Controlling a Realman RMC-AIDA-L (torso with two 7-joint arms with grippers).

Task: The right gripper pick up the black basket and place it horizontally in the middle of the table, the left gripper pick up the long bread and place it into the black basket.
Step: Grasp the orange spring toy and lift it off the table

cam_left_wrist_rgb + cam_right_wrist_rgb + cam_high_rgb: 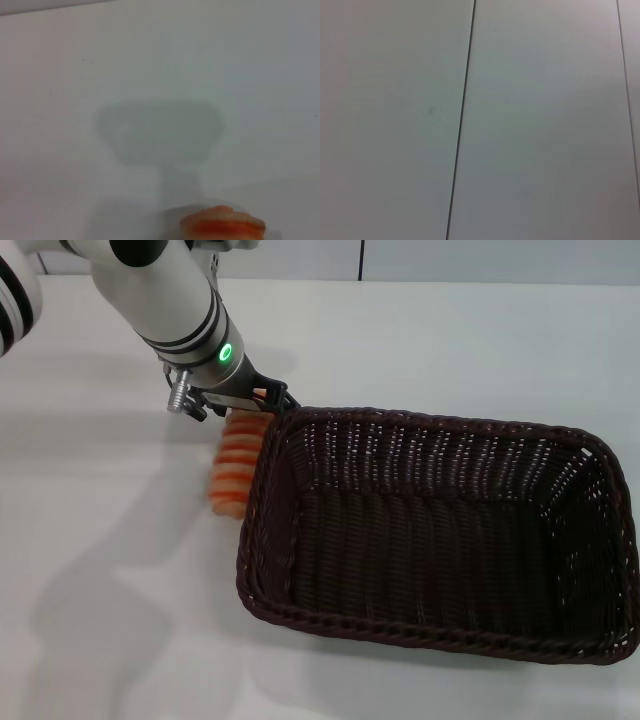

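- While my left gripper (262, 400) sits over the far end of the long bread (236, 462), I cannot tell its grip
- Bread lies on the table (110, 570) — touching the black basket (440, 530), outside its left rim

The black basket (440, 530) (dark woven wicker, rectangular, with a braided rim) is set upright on the table (110, 570). The long bread (237, 462), orange with cross ridges, is seen just beside the basket's left short wall, outside it.
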